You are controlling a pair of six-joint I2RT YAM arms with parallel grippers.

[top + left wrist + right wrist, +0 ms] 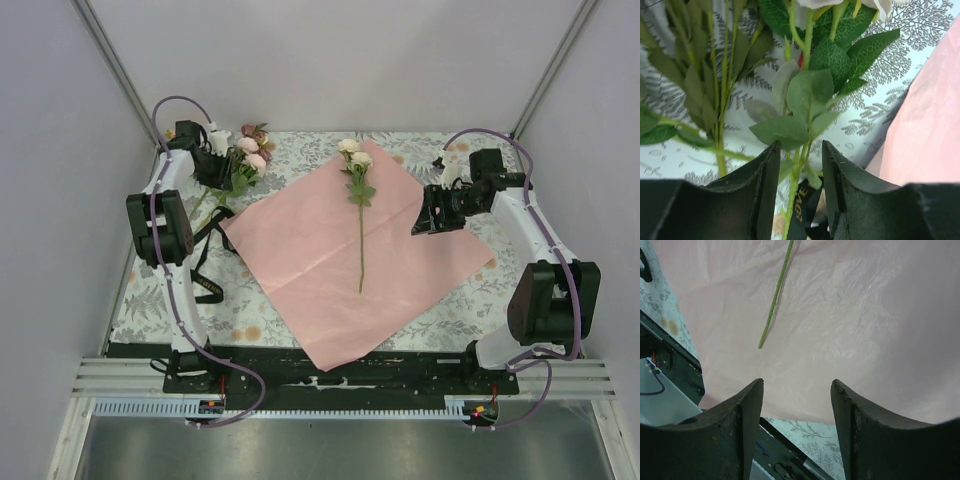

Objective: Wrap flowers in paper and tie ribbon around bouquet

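The paper lies flat with its pink face up, turned like a diamond across the middle of the bench, which is covered by a grey-and-orange floral cloth. The sheet is thin and faintly creased. Its near corner hangs past the bench edge onto the black rail.

A single stem lies on the sheet, long, thin and green. It has two cream blooms and a few leaves at its far end, close to the paper's far corner. The other flowers, pink and dusky-mauve blooms over green leaves, lie off the paper at the far left of the bench. The black ribbon trails in loops on the cloth just left of the paper, and the left wrist view shows gold lettering on it.

The left jaws are down in that bunch, set at a narrow gap on either side of one green stem with broad, veined leaves. A sliver of space shows on each side, so they are not pressed onto it. The right jaws hang wide apart above the right corner of the paper, with nothing between them.
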